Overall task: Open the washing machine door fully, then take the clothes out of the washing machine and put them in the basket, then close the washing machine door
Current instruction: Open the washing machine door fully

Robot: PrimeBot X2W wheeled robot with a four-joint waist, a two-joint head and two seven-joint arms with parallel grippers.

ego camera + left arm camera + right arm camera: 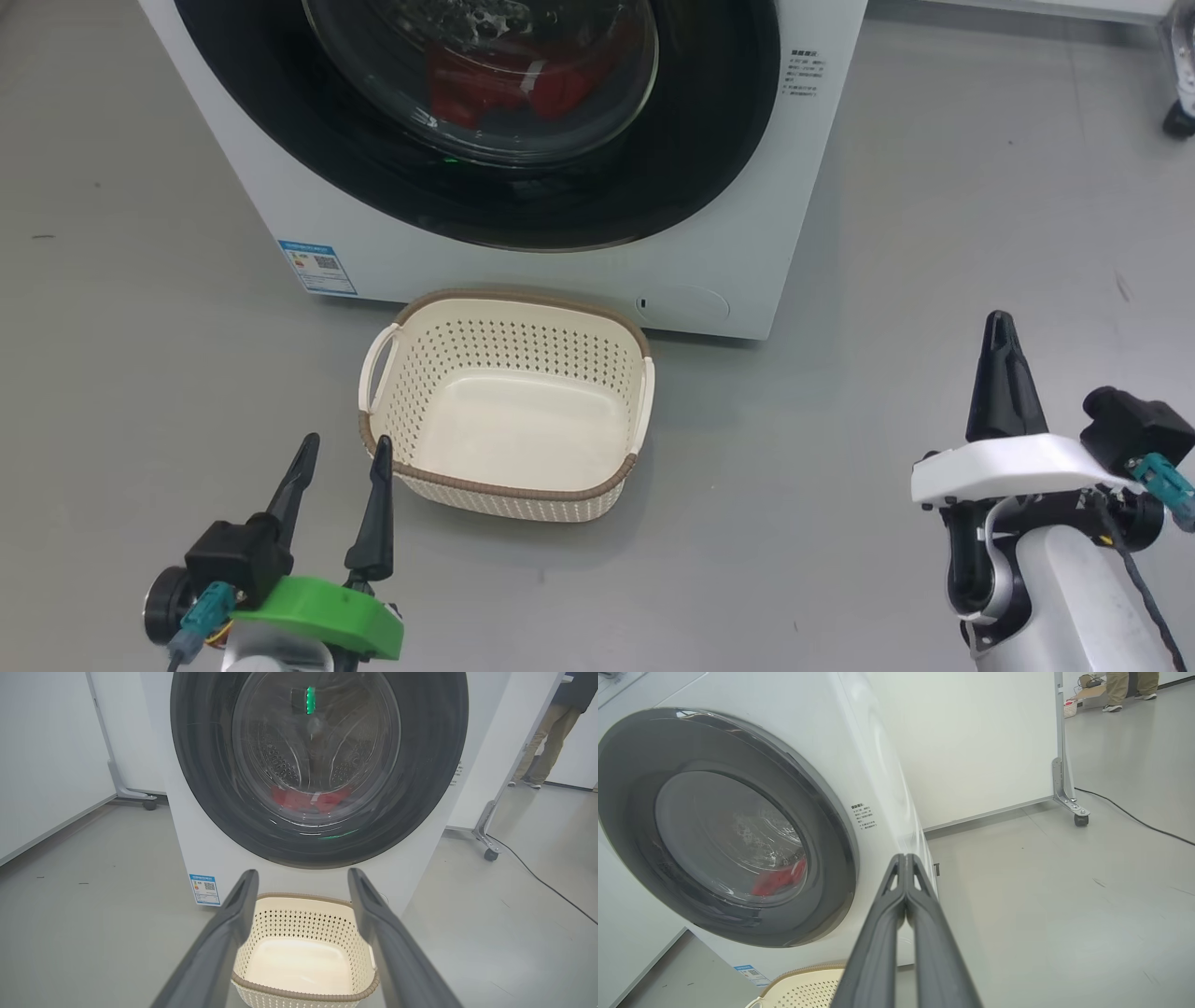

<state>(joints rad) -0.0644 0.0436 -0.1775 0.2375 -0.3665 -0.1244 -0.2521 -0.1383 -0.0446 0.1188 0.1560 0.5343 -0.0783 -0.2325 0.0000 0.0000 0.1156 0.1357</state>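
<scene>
The white washing machine (579, 280) stands ahead with its black-rimmed round door (709, 140) closed against the front. Red clothes (551, 89) show through the glass bowl, low in the drum, also as clothes (308, 799) and clothes (782, 882). The cream basket (509, 485) sits empty on the floor right before the machine. My left gripper (344, 450) is open at the lower left, just left of the basket, holding nothing. My right gripper (1001, 322) is shut and empty at the lower right, well clear of the machine; its fingertips (903, 858) meet.
Grey floor surrounds the machine. White partition panels on castor feet (1078, 819) stand behind and beside it, with a black cable (1134, 819) on the floor to the right. A person's legs (542, 746) show far off at the right.
</scene>
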